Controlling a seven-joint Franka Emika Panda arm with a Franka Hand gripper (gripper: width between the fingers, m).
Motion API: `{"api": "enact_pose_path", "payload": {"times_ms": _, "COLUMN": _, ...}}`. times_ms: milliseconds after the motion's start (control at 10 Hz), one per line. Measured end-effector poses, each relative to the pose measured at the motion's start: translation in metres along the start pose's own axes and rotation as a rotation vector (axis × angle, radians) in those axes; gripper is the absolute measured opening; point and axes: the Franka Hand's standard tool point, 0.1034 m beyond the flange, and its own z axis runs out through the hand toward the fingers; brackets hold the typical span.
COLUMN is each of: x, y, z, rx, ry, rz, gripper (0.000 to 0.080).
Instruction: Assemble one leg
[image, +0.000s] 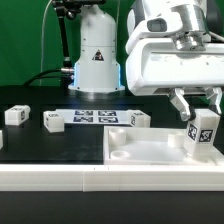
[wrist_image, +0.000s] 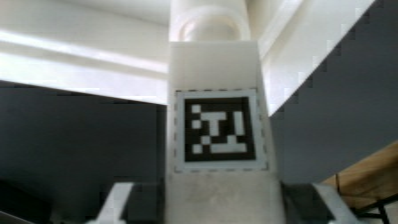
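My gripper (image: 197, 108) is shut on a leg (image: 203, 133), a small white oblong block with a black-and-white tag. I hold it upright at the exterior view's right, its lower end at the right side of the large white tray-like panel (image: 150, 152). In the wrist view the leg (wrist_image: 221, 110) fills the middle, tag facing the camera, with my fingers (wrist_image: 118, 200) on both sides of it and the panel's wall behind. Four more legs lie on the black table: one (image: 15, 115) partly cut off at the far left, two (image: 52, 121) beside it, one (image: 138, 119) behind the panel.
The marker board (image: 94, 117) lies flat on the table behind the panel, in front of the robot's white base (image: 95, 60). A green backdrop stands at the back. A white ledge (image: 60, 180) runs along the table's near edge.
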Motion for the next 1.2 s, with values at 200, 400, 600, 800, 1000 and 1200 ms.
{"api": "enact_pose_path", "payload": {"times_ms": 200, "x": 0.001, "y": 0.000, "z": 0.000, "rx": 0.005, "ry": -0.026, "rz": -0.003, "gripper": 0.0292}}
{"api": "enact_pose_path", "payload": {"times_ms": 400, "x": -0.003, "y": -0.001, "z": 0.002, "rx": 0.009, "ry": -0.047, "rz": -0.002, "gripper": 0.0474}}
{"api": "enact_pose_path", "payload": {"times_ms": 600, "x": -0.003, "y": -0.001, "z": 0.002, "rx": 0.010, "ry": -0.049, "rz": -0.002, "gripper": 0.0588}}
{"api": "enact_pose_path", "payload": {"times_ms": 800, "x": -0.004, "y": -0.001, "z": 0.002, "rx": 0.010, "ry": -0.050, "rz": -0.002, "gripper": 0.0646}}
{"api": "enact_pose_path", "payload": {"times_ms": 1000, "x": -0.003, "y": -0.001, "z": 0.002, "rx": 0.011, "ry": -0.051, "rz": -0.003, "gripper": 0.0649}}
{"api": "enact_pose_path", "payload": {"times_ms": 1200, "x": 0.007, "y": -0.005, "z": -0.009, "rx": 0.018, "ry": -0.064, "rz": -0.013, "gripper": 0.0649}}
